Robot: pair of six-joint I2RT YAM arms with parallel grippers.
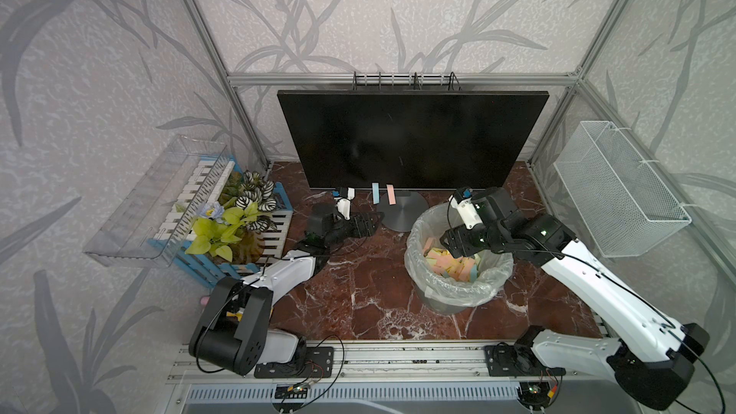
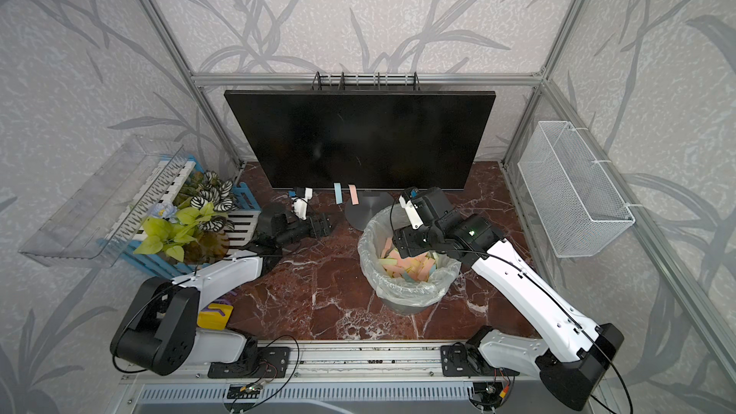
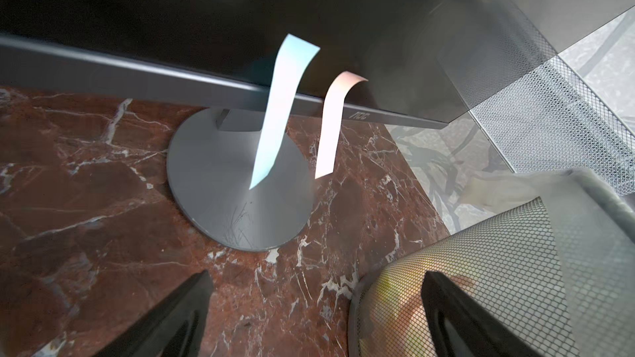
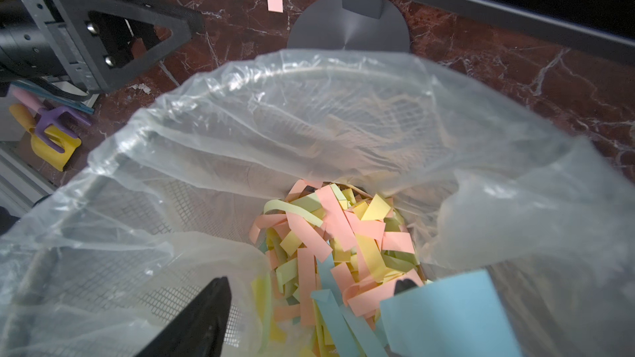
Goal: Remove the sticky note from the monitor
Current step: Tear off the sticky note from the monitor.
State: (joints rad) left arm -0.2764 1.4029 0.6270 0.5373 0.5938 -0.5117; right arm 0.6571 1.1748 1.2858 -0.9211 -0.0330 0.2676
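1. The monitor (image 1: 410, 141) stands at the rear of the bench (image 1: 358, 296) on a round grey base (image 1: 402, 215). Its screen is dark.
2. Two strips are stuck to the screen just above the lower bezel: a blue sticky note (image 3: 281, 111) and, just beside it on the robot's right, a pink sticky note (image 3: 331, 125). Both curl outward and hang down past the bezel in front of the base. They appear in both top views.
3. The left gripper (image 1: 374, 225) sits low over the bench, near the base, and points toward the two strips.
   - Its fingers (image 3: 171, 321) are spread wide with nothing between them.
   - It is apart from both strips.
4. The right gripper (image 4: 311, 281) hangs over the open mouth of the waste basket (image 1: 458, 292).
   - Its fingers (image 4: 199, 321) are spread.
   - In the right wrist view a loose blue note (image 4: 446, 314) lies against one finger and covers most of it.
   - Whether the note adheres to that finger cannot be told.
5. The waste basket is mesh-walled with a clear plastic liner. It stands on the bench in front of the monitor, near the base on the robot's right. It holds a pile of paper strips (image 4: 336, 235) in pink, yellow, green and blue.
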